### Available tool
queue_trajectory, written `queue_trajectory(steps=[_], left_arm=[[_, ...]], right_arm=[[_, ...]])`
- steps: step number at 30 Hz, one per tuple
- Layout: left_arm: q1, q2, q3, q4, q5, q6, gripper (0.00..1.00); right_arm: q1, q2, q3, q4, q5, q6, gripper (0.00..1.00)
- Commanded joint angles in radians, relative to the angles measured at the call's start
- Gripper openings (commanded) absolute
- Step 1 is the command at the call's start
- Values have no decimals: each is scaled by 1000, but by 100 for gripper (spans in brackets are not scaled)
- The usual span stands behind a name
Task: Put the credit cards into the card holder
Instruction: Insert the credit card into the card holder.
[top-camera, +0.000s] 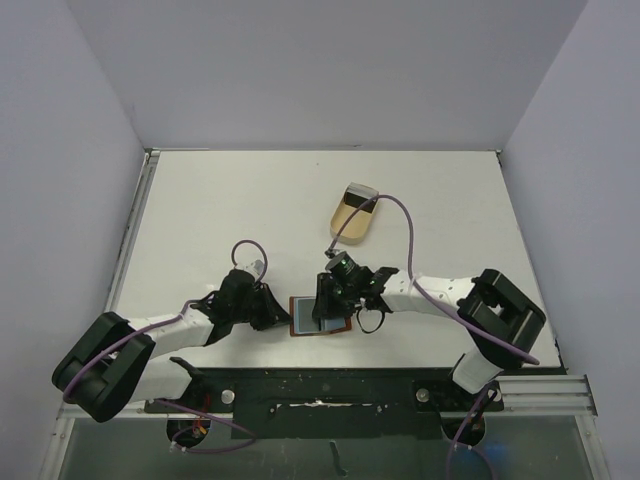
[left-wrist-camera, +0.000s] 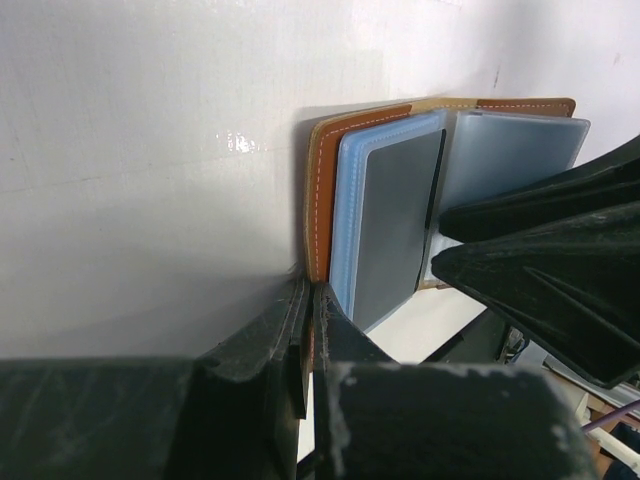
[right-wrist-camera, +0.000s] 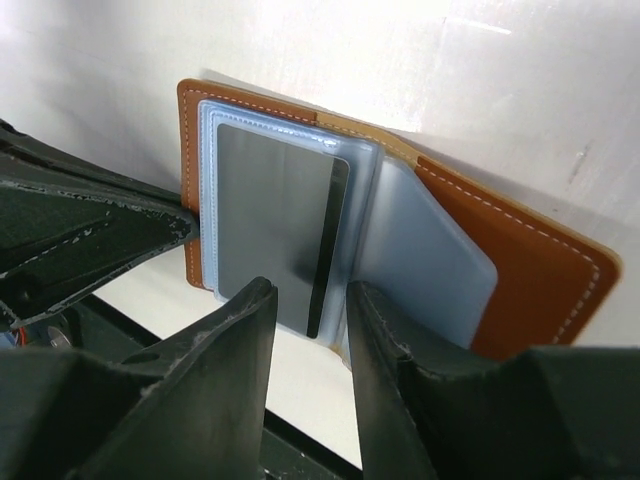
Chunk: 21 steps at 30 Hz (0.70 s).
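Note:
The card holder lies open on the table near the front edge, its brown cover spread flat with clear plastic sleeves inside. A grey credit card with a dark stripe sits in the left sleeve. My left gripper is shut on the left edge of the cover. My right gripper hovers over the near edge of the sleeves with its jaws apart. The card's striped corner shows between its fingers, and neither finger touches it.
A tan oval tray with a dark inside stands further back, right of centre. A cable loops over it from the right arm. Both grippers crowd the card holder, the left and the right nearly touching.

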Motion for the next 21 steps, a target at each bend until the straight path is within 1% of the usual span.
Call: queue_trajectory(steps=[1, 8, 12, 16, 18, 21], left_arm=[[-6, -16, 22, -39, -22, 34, 0], [-6, -15, 42, -54, -21, 49, 0], [-6, -18, 45, -59, -19, 54, 0], [-6, -18, 47, -52, -10, 56, 0], [-7, -17, 49, -51, -6, 56, 0], [-6, -20, 55, -56, -3, 60, 0]], right_arm=[[-18, -81, 53, -46, 38, -45, 36], [-63, -125, 109, -100, 37, -112, 36], [-101, -131, 202, -172, 86, -217, 36], [-155, -119, 311, -238, 187, -361, 37], [-191, -102, 363, -266, 233, -435, 38], [-264, -63, 435, -276, 246, -534, 38]])
